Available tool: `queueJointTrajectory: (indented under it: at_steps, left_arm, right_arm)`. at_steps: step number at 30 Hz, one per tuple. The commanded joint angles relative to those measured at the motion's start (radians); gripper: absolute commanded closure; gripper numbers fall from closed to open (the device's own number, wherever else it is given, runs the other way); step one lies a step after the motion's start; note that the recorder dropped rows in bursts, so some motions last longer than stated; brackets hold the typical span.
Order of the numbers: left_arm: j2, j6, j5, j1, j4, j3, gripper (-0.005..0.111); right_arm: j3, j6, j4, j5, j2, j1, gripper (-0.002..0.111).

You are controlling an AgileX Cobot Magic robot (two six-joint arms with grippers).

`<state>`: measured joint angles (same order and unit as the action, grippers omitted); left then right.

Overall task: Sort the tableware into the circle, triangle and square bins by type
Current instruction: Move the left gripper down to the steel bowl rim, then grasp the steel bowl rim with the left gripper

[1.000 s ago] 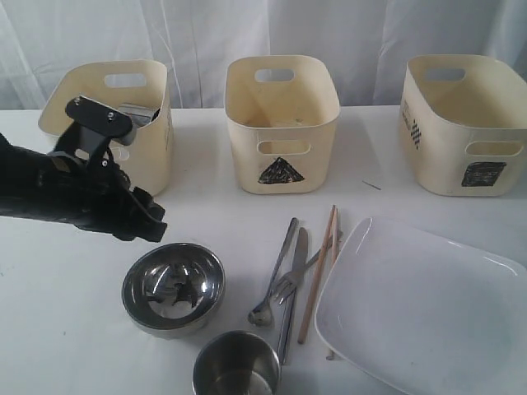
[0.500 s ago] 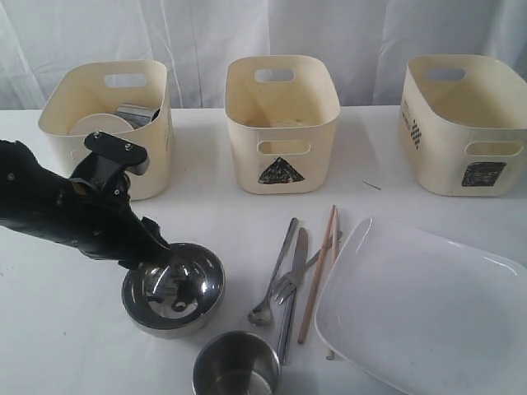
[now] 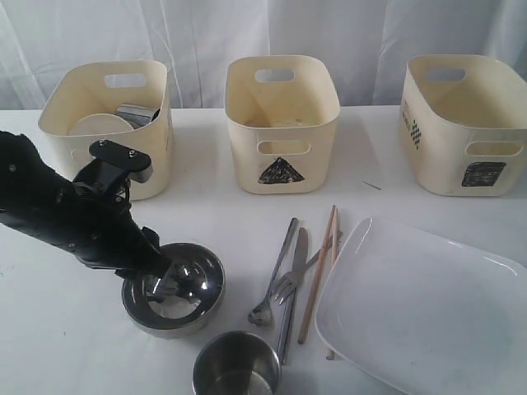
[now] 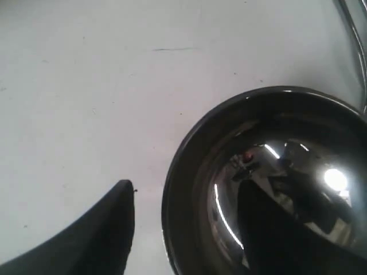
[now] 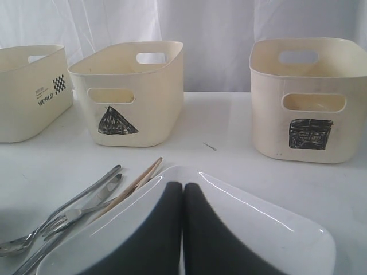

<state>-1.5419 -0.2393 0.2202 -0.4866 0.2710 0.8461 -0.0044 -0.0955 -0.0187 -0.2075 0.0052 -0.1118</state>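
My left gripper (image 3: 160, 276) is open and straddles the far-left rim of the shiny steel bowl (image 3: 185, 288). In the left wrist view one of its fingers (image 4: 112, 229) is outside the steel bowl (image 4: 195, 172) and the other is inside. A steel mug (image 3: 236, 369) stands in front of the bowl. Spoon (image 3: 272, 280), knife (image 3: 295, 271), fork (image 3: 306, 265) and chopsticks (image 3: 321, 259) lie together beside the white plate (image 3: 420, 304). My right gripper (image 5: 183, 189) is shut over the plate (image 5: 258, 223), holding nothing. The left bin (image 3: 156, 123) holds a white bowl (image 3: 100, 125) and a mug (image 3: 138, 113).
The triangle bin (image 3: 282, 123) stands at the back middle and the square bin (image 3: 465, 123) at the back right. No mark shows on the left bin's front in the exterior view. A white curtain hangs behind the table.
My left arm has come down from beside the left bin to the steel bowl, and its open fingers now straddle the rim. The right gripper's state is unchanged.
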Motion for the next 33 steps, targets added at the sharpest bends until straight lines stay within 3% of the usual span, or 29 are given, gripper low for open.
queueJointTrajectory:
  at_steps: [1,33]
  left_arm:
    - [-0.007,-0.002,0.019,-0.004,0.013,0.005,0.048]
    - [-0.121,-0.023,0.005,-0.004,0.013,0.005,0.048]
  right_arm:
    - [0.004,-0.007,0.005,0.004,-0.005,0.002,0.108]
    - [0.004,-0.007,0.005,0.004,-0.005,0.002,0.108]
